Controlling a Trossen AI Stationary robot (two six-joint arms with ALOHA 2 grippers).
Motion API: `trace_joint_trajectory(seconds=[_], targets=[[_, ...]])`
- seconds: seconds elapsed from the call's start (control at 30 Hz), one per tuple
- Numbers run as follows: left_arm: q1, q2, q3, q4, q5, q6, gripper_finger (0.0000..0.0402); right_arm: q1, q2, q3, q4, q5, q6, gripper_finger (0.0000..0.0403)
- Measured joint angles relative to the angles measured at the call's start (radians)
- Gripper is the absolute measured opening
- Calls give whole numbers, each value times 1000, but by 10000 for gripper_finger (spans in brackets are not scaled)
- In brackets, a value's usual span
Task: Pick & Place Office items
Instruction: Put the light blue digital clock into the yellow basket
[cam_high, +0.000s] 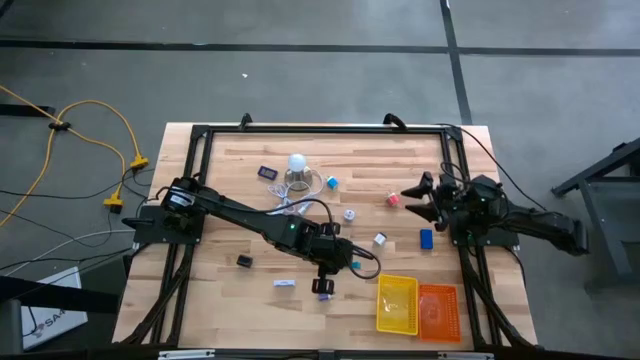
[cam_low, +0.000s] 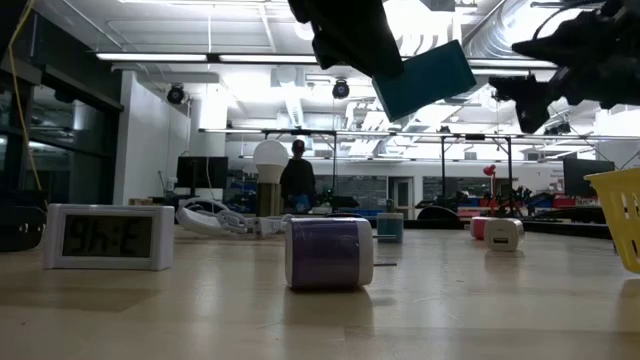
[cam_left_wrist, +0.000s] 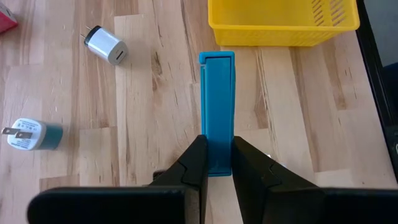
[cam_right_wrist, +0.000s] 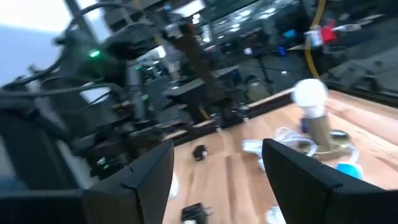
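Note:
My left gripper (cam_high: 345, 262) is at the table's middle front, shut on a teal flat stick (cam_left_wrist: 216, 106), which shows raised in the low view (cam_low: 425, 80). My right gripper (cam_high: 412, 197) hovers open and empty at the right, near a pink cube (cam_high: 394, 199). On the table lie a blue block (cam_high: 426, 238), white cubes (cam_high: 380, 239) (cam_high: 349, 214), a blue-white piece (cam_high: 331, 183), a black clip (cam_high: 244, 261), a purple-white cylinder (cam_low: 328, 252) and a small white display piece (cam_low: 105, 237). My left gripper pinches the teal stick's near end (cam_left_wrist: 216, 163) between its two fingers (cam_left_wrist: 194, 168). The stick runs on along the fingers and past their tips, toward the yellow tray. It is lifted clear of the table and tilted in the low view.
A yellow mesh tray (cam_high: 397, 303) and an orange one (cam_high: 437, 310) stand side by side at the front right. A white ball-topped object (cam_high: 297, 165) with a looped white cord stands at the far middle. A black frame runs along the table's edges.

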Motion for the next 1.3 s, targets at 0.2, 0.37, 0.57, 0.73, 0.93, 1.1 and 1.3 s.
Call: trace_joint_trajectory(seconds=[0.2, 0.37, 0.57, 0.73, 0.93, 1.1, 1.3], targets=[[0, 0, 0, 0, 13, -13, 45, 176, 30, 13, 59, 127, -96, 232], [0, 0, 0, 0, 13, -19, 45, 331, 120, 15, 173, 269, -199, 232], [0, 0, 0, 0, 12, -23, 45, 488, 297, 58, 232, 439, -291, 232], [0, 0, 0, 0, 12, -27, 45, 593, 508, 177, 230, 546, -365, 232], [0, 0, 0, 1, 11, -30, 45, 677, 731, 325, 168, 626, -450, 232], [0, 0, 0, 1, 8, -49, 45, 720, 872, 421, 119, 672, -452, 232], [0, 0, 0, 1, 8, -52, 45, 770, 1004, 475, 125, 696, -414, 232]])
